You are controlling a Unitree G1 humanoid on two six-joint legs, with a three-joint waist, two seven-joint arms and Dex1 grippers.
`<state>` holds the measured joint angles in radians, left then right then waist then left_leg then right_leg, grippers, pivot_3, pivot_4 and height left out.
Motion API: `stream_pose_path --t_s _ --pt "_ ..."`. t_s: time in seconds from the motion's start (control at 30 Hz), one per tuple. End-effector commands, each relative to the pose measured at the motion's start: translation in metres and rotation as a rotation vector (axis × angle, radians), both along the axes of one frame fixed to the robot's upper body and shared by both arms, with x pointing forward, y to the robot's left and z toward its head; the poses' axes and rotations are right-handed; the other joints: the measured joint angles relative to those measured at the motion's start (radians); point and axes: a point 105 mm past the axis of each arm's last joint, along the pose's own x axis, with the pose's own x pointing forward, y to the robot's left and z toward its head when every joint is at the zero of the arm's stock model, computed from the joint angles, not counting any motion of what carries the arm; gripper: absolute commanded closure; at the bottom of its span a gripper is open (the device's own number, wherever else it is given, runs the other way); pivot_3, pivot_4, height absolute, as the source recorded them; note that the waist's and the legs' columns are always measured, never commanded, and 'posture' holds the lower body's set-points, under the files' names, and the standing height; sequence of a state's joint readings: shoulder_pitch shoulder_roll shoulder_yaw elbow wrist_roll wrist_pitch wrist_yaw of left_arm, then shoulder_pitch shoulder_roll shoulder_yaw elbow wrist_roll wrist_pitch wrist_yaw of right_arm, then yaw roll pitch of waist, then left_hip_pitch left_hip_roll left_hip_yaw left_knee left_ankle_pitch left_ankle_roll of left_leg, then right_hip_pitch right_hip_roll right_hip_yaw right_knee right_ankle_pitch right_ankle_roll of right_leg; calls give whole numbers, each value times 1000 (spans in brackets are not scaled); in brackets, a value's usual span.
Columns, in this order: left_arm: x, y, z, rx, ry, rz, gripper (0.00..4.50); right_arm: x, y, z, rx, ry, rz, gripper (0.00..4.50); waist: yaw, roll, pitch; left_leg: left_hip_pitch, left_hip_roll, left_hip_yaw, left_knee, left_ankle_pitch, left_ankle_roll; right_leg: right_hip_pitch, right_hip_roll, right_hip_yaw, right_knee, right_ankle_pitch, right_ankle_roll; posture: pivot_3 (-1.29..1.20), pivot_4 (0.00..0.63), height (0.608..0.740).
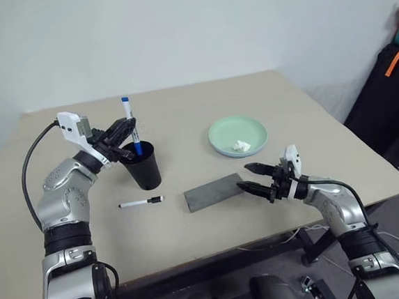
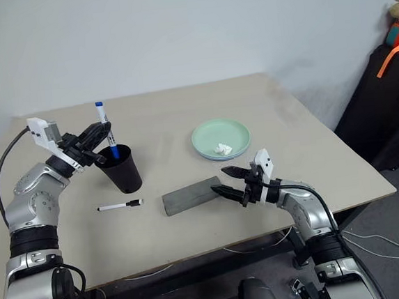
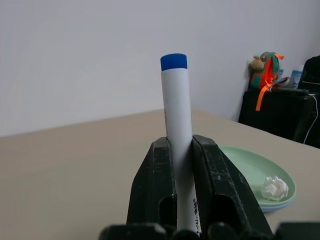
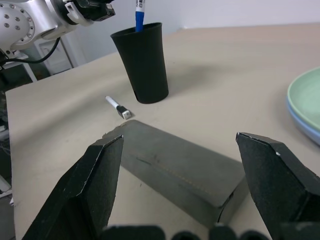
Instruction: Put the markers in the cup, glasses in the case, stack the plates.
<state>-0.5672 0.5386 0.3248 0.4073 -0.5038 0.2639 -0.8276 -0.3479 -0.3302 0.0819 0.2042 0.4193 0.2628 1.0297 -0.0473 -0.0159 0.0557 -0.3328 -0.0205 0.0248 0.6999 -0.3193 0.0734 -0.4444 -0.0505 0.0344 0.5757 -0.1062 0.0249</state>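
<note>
Over the cup (image 1: 143, 165) at my left, I found the left gripper (image 1: 123, 135) clamped on the blue-ended marker (image 1: 132, 127), its lower end already inside the rim but not released. The black-ended marker (image 1: 141, 202) lay flat on the worktop (image 1: 182, 109) just in front of the cup, untouched. The right gripper (image 1: 254, 178) stood spread wide and empty at the end of the closed grey case (image 1: 214, 191). I judged the plates (image 1: 238, 135) stacked, mint on blue, a small white lump (image 1: 240, 146) on top. Print on the held marker was unreadable.
</note>
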Motion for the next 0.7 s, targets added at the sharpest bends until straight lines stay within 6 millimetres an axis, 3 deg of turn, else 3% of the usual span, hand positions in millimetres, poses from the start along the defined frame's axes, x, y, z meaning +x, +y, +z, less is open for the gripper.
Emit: stream_pose_path --t_s 0.03,0.3,0.5,0.7 --pt "-3 1 17 -7 -65 0 3677 5 1 14 8 -63 7 587 0 0 0 0 0 0 0 0 0 0 0 0 0 0 0 0 0 728" --pt "-3 -1 18 -11 -66 -9 1074 5 2 16 15 -64 6 587 0 0 0 0 0 0 0 0 0 0 0 0 0 0 0 0 0 728" --pt "-2 -2 28 11 -87 -17 1074 5 2 16 19 -63 2 587 0 0 0 0 0 0 0 0 -1 0 0 -1 0 0 0 0 0 728" --pt "-11 -6 65 109 -144 -145 1074 6 2 17 17 -67 2 587 -1 -1 0 0 0 -1 0 0 -1 0 0 -1 0 0 0 0 0 728"
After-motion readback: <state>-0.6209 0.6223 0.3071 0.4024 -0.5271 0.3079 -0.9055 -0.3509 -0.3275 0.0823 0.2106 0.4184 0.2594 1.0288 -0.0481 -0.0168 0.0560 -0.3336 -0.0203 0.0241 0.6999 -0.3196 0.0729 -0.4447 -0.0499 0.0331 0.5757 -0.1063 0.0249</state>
